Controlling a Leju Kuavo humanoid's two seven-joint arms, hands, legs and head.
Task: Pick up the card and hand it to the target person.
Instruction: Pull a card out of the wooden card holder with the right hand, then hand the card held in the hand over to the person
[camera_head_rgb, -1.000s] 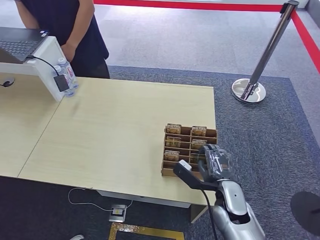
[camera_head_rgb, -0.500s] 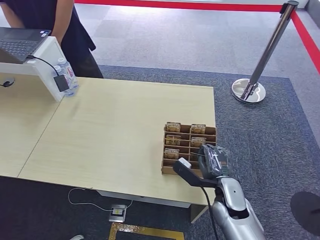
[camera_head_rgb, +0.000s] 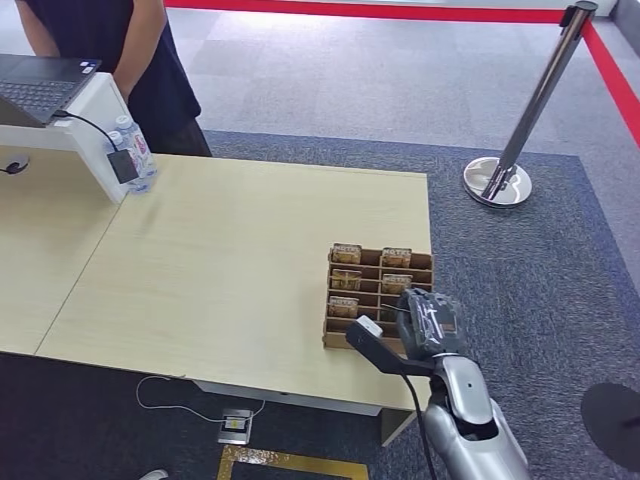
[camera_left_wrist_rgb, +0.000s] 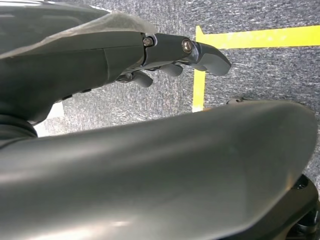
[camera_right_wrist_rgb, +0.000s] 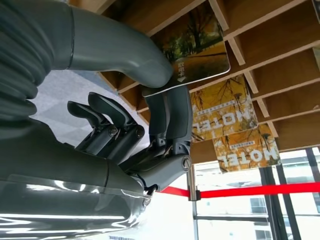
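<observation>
Right now the right hand (camera_head_rgb: 428, 322) sits over the near right corner of the wooden card rack (camera_head_rgb: 379, 290), which stands at about 4 o'clock on the light wood table (camera_head_rgb: 226, 260), close to its right edge. From the right wrist view the thick grey thumb (camera_right_wrist_rgb: 124, 50) and a dark finger (camera_right_wrist_rgb: 168, 117) pinch one card (camera_right_wrist_rgb: 196, 47) between them, autumn-tree print, its edge caught at the fingertips; the other fingers (camera_right_wrist_rgb: 102, 112) are curled back and touch nothing. That card sits right at the rack's wooden slats, can't tell if it is fully out of its slot. More cards reading HOTEL (camera_right_wrist_rgb: 222, 107) stand in the slots just beside it, and in the head view several cards (camera_head_rgb: 346, 255) fill the rack's two columns. Left hand (camera_left_wrist_rgb: 177, 55) hangs down over grey carpet with yellow floor tape (camera_left_wrist_rgb: 199, 85); its dark fingers lie loosely apart with nothing in them. A person (camera_head_rgb: 143, 70) in dark clothes stands at 11 o'clock beyond the table's far left corner, well apart from the rack. Near them a laptop (camera_head_rgb: 41, 85) sits on a white raised stand (camera_head_rgb: 94, 125), two water bottles (camera_head_rgb: 136, 150) just beside it. A chrome barrier post (camera_head_rgb: 528, 110) with red tape (camera_head_rgb: 611, 75) leans at 2 o'clock on the carpet.
</observation>
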